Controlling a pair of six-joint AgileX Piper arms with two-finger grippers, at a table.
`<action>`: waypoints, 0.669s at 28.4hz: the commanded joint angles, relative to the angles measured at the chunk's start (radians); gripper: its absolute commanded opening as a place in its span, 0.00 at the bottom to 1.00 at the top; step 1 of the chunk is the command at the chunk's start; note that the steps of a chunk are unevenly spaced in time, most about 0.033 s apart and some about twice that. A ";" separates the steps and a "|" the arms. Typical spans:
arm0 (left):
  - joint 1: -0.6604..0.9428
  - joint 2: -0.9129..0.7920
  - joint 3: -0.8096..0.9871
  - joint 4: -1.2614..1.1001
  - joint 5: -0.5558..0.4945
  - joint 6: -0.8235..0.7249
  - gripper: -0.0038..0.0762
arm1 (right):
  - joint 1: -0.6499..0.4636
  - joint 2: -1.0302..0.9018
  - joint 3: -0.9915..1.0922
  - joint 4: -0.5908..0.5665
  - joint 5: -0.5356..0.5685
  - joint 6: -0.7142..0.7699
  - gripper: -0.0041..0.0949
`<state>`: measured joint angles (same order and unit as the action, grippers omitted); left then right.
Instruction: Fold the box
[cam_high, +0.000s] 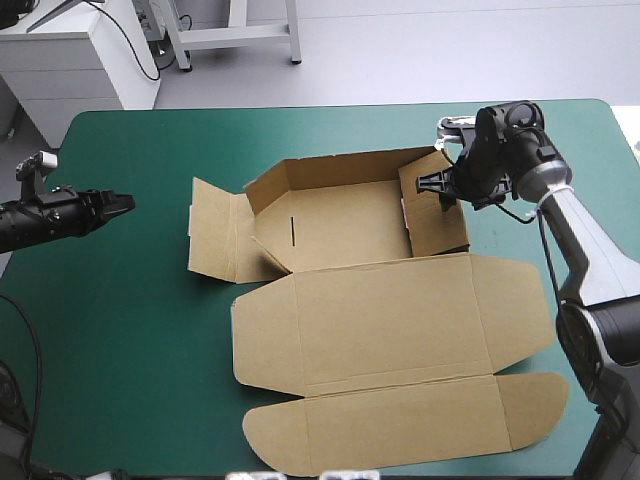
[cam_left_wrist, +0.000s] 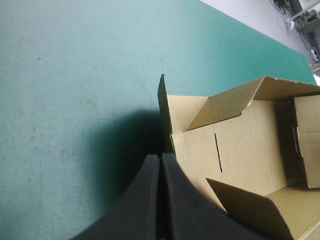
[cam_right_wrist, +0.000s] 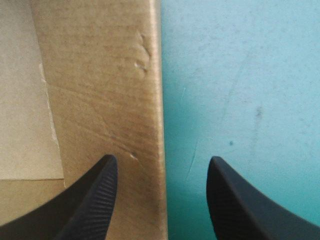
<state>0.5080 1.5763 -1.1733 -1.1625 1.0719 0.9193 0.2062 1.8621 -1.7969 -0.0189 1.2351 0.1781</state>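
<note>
On the teal-green surface in the high view, one brown box is found central, two walls raised and lid flat; two end effectors are counted. In the left wrist view, the left end effector is closed, empty, aimed at the box's left side. In the right wrist view, the right end effector is half open, the right wall's edge in its gap, which should be centred before pinching.

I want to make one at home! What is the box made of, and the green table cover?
The box looks like matte brown cardboard: cut edges, fold creases and small dents show. The teal-green cover looks like a smooth mat, perhaps rubber or vinyl; only faint scuffs show, no weave.
</note>
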 joint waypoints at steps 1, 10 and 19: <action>-0.003 -0.038 -0.025 -0.065 0.022 -0.001 0.04 | -0.002 -0.043 -0.030 -0.006 0.016 0.004 0.55; -0.003 -0.038 -0.025 -0.065 0.025 -0.001 0.04 | 0.000 0.000 0.003 0.054 0.016 0.004 0.55; -0.003 -0.038 -0.025 -0.065 0.019 -0.001 0.04 | 0.000 0.027 0.053 0.051 0.016 0.002 0.55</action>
<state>0.5080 1.5763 -1.1733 -1.1625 1.0808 0.9193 0.2074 1.9341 -1.7401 0.0338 1.2285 0.1819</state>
